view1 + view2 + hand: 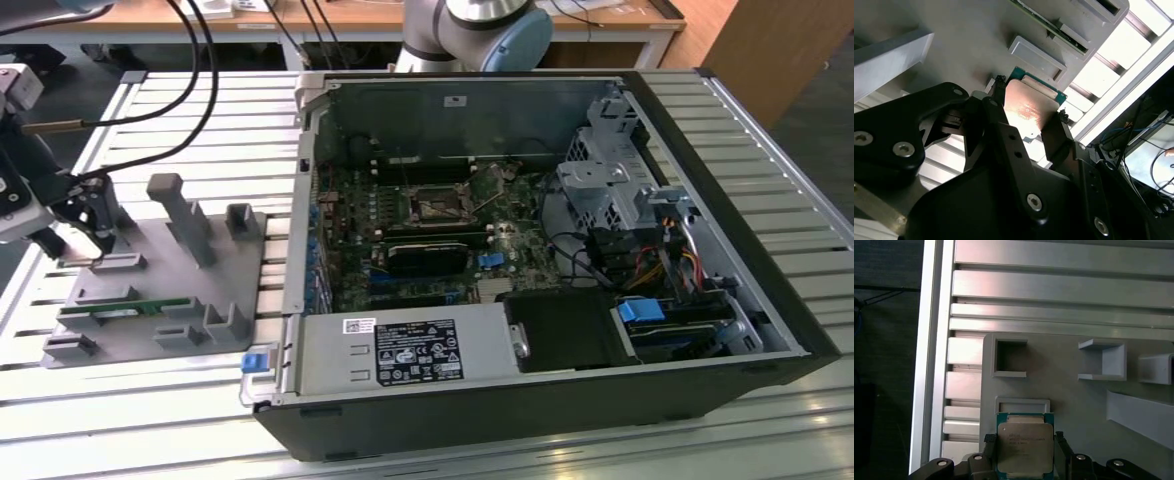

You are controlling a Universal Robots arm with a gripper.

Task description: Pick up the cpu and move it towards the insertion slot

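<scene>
The cpu (1025,447) is a flat square chip with a shiny metal top and a thin green rim. In both wrist views it sits between my gripper's two black fingers (1060,441), which press on opposite edges of it. The gripper (1031,99) is shut on the cpu (1030,107), just over the grey holder plate (1079,405). In the exterior view the gripper (83,225) is at the far left, over that plate's back corner. The insertion slot (438,205), a square metal-framed socket with a dark centre, lies on the green board inside the open computer case, well off to the exterior view's right.
The grey holder plate (160,290) carries upright posts (180,215) and a long green memory stick (120,310). The case wall (310,200) stands between the plate and the board. A black card (427,258) lies below the socket. Cables (200,70) hang over the slatted aluminium table (200,110).
</scene>
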